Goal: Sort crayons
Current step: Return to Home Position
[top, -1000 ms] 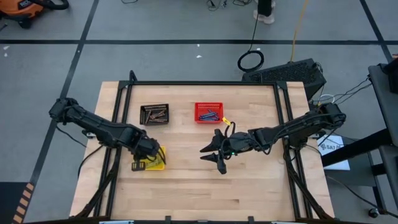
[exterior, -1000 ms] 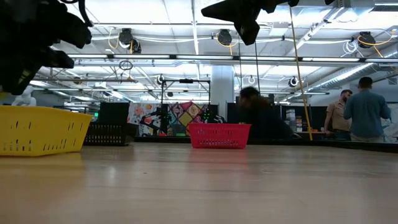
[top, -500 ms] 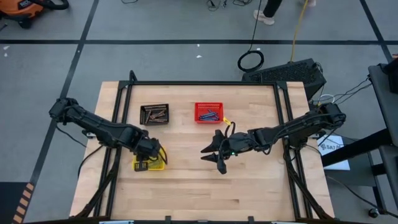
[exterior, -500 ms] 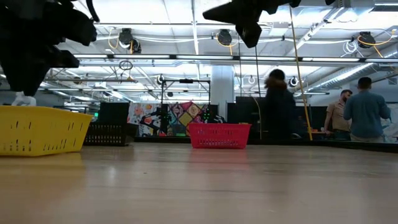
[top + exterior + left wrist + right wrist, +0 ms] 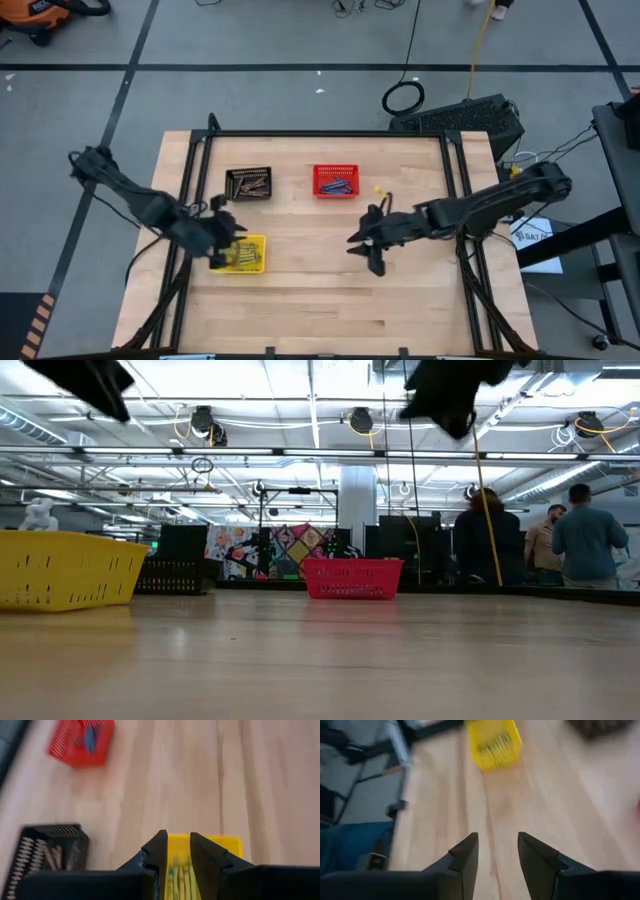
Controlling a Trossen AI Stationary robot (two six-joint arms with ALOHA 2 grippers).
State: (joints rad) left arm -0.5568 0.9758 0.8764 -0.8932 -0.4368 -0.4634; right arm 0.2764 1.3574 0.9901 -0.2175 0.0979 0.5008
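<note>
Your crayons point(image 5: 243, 256) lie sorted: yellow-green in the yellow basket point(image 5: 264, 255), brown in the black basket point(image 5: 270, 184), blue in the red basket point(image 5: 316, 182). The left gripper point(image 5: 177, 837) and right gripper point(image 5: 496, 837) hang parted, empty. Likely light, brittle sticks — pinch mid-wrapper.

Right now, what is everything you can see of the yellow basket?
The yellow basket is a small rectangular mesh bin, plastic by its look, upright on the wooden table near its left edge. Yellow-green crayons lie inside. The left gripper hangs above its left end, open, clear of it.
</note>
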